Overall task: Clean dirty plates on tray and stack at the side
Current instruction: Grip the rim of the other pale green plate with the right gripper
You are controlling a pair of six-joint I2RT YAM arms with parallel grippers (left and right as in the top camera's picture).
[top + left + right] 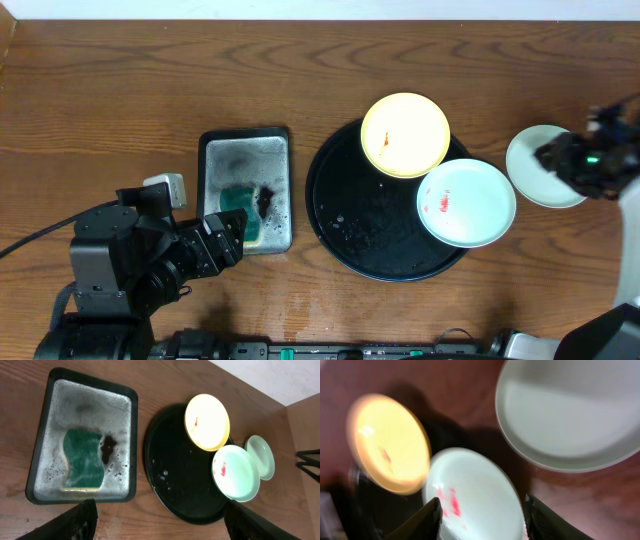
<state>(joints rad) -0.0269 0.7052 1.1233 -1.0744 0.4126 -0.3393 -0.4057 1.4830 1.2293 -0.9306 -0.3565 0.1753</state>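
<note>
Left gripper (pixel 225 238): open, fingers (pixel 75 521) spread wide, nothing held. It hung over the table (pixel 120 90) at the near edge of the pan.
Pan (pixel 245 150): black, rectangular, foamy inside, directly ahead of the left gripper.
Sponge (pixel 237 200): green, lay flat in the pan's near half, just ahead of the left fingertips.
Tray (pixel 345 215): round and black, ahead and to the right of the left gripper. Only a narrow strip of wood separated its rim from the pan's.
Yellow plate (pixel 405 135): sat on the tray's far side and overhung the rim. Small red mark in the middle.
Smeared mint plate (pixel 466 203): sat on the tray's right side and overhung the rim. In the wrist view it was under the right gripper (pixel 481 520), showing between the fingers.
Clean mint plate (pixel 535 165): off the tray, on the table, near the smeared mint plate, with a thin gap between their edges. The right gripper covered its right part from above.
Right gripper: open, fingers (pixel 422 521) apart, gripping nothing. Blurred overhead.
Room: wide bare wood beyond the pan and tray and left of the left gripper. Tight between the tray, the plates and the right gripper.
</note>
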